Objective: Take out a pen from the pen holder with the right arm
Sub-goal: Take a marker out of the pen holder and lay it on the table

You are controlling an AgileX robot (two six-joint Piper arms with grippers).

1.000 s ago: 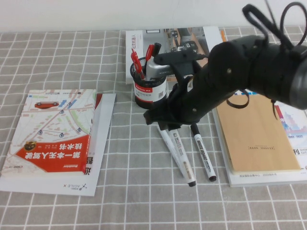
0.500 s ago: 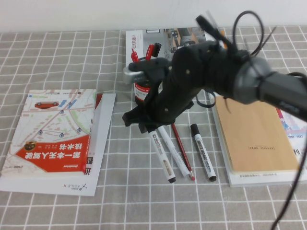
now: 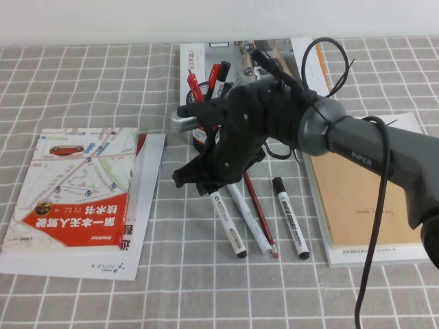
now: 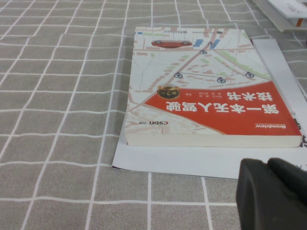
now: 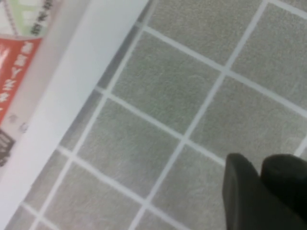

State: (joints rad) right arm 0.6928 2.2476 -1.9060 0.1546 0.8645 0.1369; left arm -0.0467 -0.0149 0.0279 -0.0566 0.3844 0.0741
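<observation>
The black mesh pen holder (image 3: 195, 101) stands at the back middle, mostly hidden by my right arm; red and black pens (image 3: 213, 74) stick up out of it. On the cloth in front lie a white marker (image 3: 228, 226), a red pencil (image 3: 259, 218) and a black-capped marker (image 3: 291, 226). My right gripper (image 3: 189, 177) hangs low just left of the markers' upper ends; its fingers (image 5: 242, 191) are shut on the upper end of another white marker, over the cloth. My left gripper (image 4: 268, 165) is shut and holds nothing, near the corner of the red map book (image 4: 206, 91).
The red map book (image 3: 75, 185) lies on white paper at the left, its edge showing in the right wrist view. A tan notebook (image 3: 363, 199) on magazines is at the right, and an open magazine (image 3: 240, 51) lies behind the holder.
My right arm has swung left and lower, uncovering the pens on the cloth. One white marker now is held further left than before. The gripper stays shut.
</observation>
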